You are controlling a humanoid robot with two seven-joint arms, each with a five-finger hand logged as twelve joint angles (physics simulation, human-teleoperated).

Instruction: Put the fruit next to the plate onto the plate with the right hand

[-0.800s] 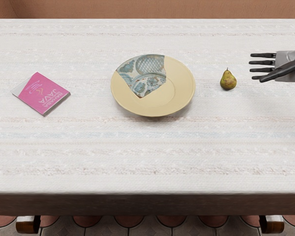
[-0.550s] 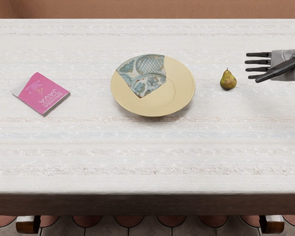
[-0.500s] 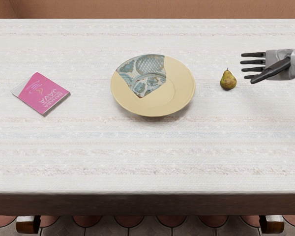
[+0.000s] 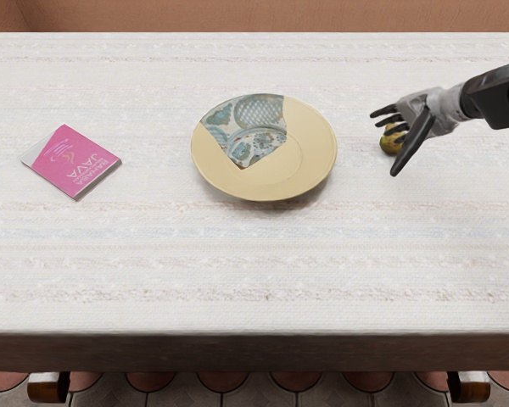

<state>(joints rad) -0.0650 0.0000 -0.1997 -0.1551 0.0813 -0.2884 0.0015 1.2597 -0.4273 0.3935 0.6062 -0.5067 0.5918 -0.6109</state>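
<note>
A small green-yellow pear [image 4: 391, 142] lies on the tablecloth to the right of the plate [image 4: 310, 165], a tan dish with a blue patterned section at its upper left. My right hand [image 4: 397, 134] comes in from the right edge and hovers over the pear, covering most of it. The fingers [image 4: 383, 111] are spread, the thumb points down toward the front, and nothing is held. The left arm is out of sight.
A pink booklet [image 4: 70, 160] lies at the left of the table. The table's front edge runs along the bottom, with tiled floor below it.
My right hand has moved left from beside the pear to over it, and has tilted so the thumb points down. The pear and plate have stayed put.
</note>
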